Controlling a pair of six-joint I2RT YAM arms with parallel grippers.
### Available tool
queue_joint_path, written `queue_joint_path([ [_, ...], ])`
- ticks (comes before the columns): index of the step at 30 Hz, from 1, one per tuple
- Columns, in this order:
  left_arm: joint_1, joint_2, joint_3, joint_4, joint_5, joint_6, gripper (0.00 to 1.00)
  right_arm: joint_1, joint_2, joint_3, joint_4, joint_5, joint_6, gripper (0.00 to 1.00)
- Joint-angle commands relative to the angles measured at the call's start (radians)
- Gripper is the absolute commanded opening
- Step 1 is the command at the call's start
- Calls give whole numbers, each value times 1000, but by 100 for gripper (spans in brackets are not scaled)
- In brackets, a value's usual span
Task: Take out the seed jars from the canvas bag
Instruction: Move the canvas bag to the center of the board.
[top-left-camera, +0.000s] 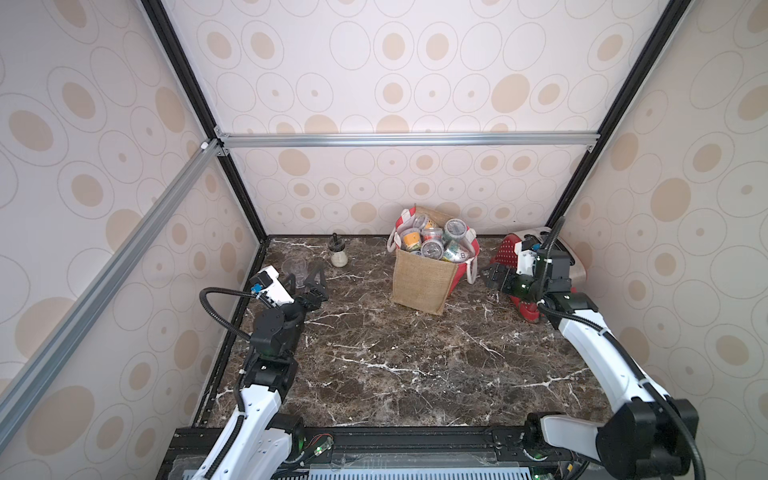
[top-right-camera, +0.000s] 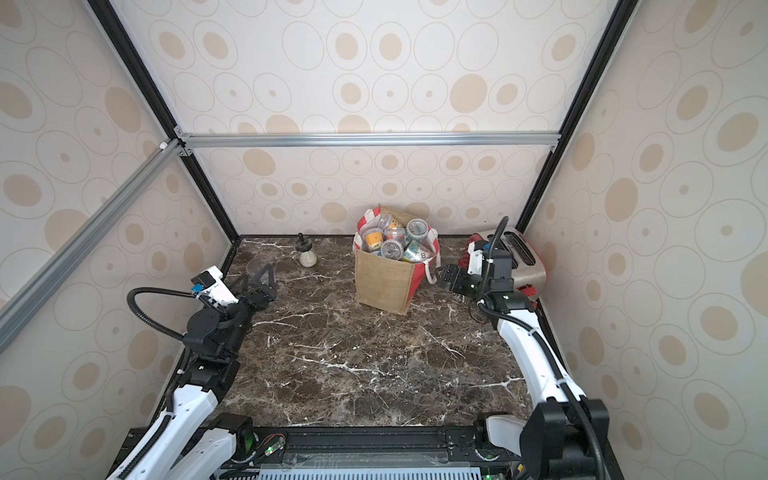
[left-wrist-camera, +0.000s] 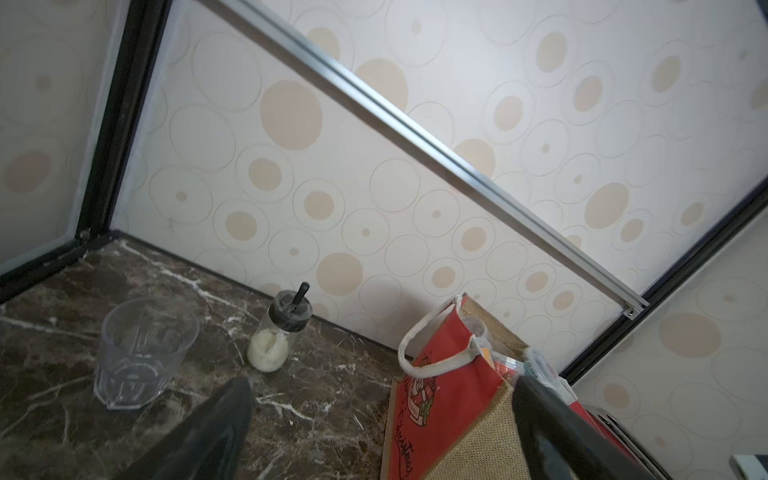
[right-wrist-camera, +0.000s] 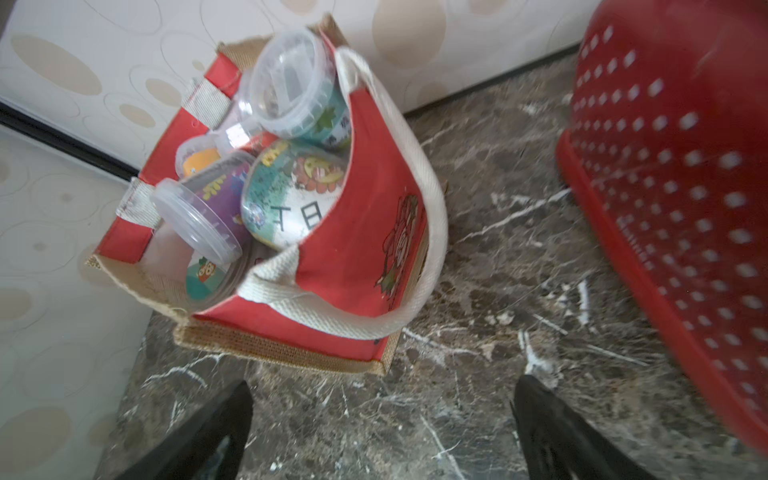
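Observation:
The canvas bag (top-left-camera: 419, 282) (top-right-camera: 384, 282) stands upright near the back wall, a tan jute tote with red sides and white handles. Several seed jars (top-left-camera: 432, 241) (top-right-camera: 395, 241) fill it to the brim, some lying on their sides. In the right wrist view the seed jars (right-wrist-camera: 291, 191) show clear lids and picture labels inside the bag (right-wrist-camera: 365, 232). My right gripper (top-left-camera: 492, 276) (top-right-camera: 451, 278) (right-wrist-camera: 384, 388) is open and empty, just right of the bag above the table. My left gripper (top-left-camera: 305, 274) (top-right-camera: 259, 276) (left-wrist-camera: 382, 386) is open and empty, well to the left of the bag (left-wrist-camera: 449, 399).
A red dotted toaster (top-left-camera: 509, 249) (top-right-camera: 528, 257) (right-wrist-camera: 673, 187) sits at the back right, right behind my right wrist. A glass shaker (top-left-camera: 338, 251) (left-wrist-camera: 276, 332) and a clear tumbler (top-left-camera: 294, 266) (left-wrist-camera: 141, 353) stand at the back left near my left gripper. Walls enclose three sides.

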Motion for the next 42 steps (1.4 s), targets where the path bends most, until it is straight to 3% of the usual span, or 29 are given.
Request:
queue_joint_path([
  [1,0,118,27,13,102,-130,98,-2,35,20,-18,-158,76,100],
  [4,-13,255,107,-26,218,-108,98,9,77,61,-41,-150,88,98],
  [7,-62,337,152,-62,231,-69,98,40,133,151,-136,-111,48,94],
  [19,-308,508,245,-110,95,6,98,101,251,375,-293,50,34,90],
  [28,-384,570,285,-139,35,31,98,179,345,482,-411,121,-7,89],
  [37,-407,584,307,-153,17,41,98,221,397,519,-507,170,-52,75],
  [42,-420,584,306,-155,-3,50,98,226,408,525,-530,197,-58,51],
])
